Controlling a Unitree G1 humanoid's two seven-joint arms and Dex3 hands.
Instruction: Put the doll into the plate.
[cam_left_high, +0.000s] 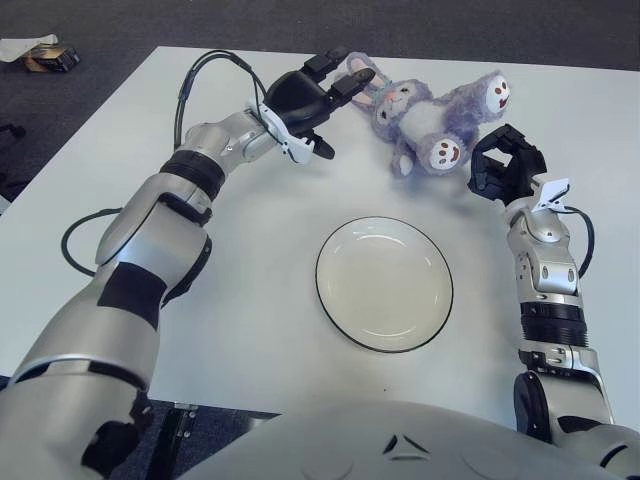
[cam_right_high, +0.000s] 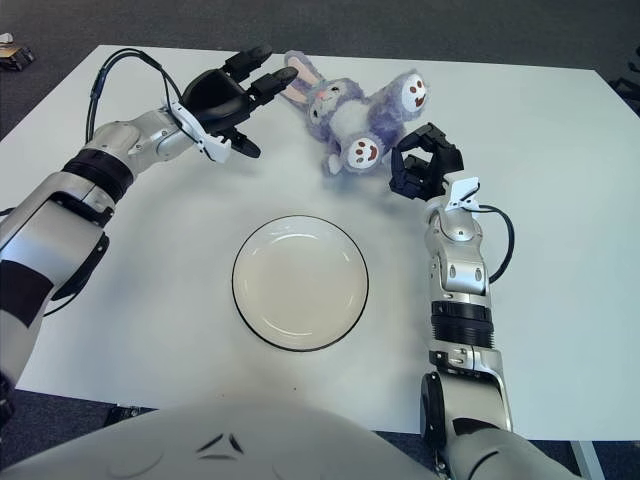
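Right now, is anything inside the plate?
Nothing visible: the plate shows a bare white inside. The doll lies on the table beyond it, between the left hand and right hand.

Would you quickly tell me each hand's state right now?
Left hand: open, fingers at the purple plush bunny doll's ear.
Right hand: closed, beside its feet.
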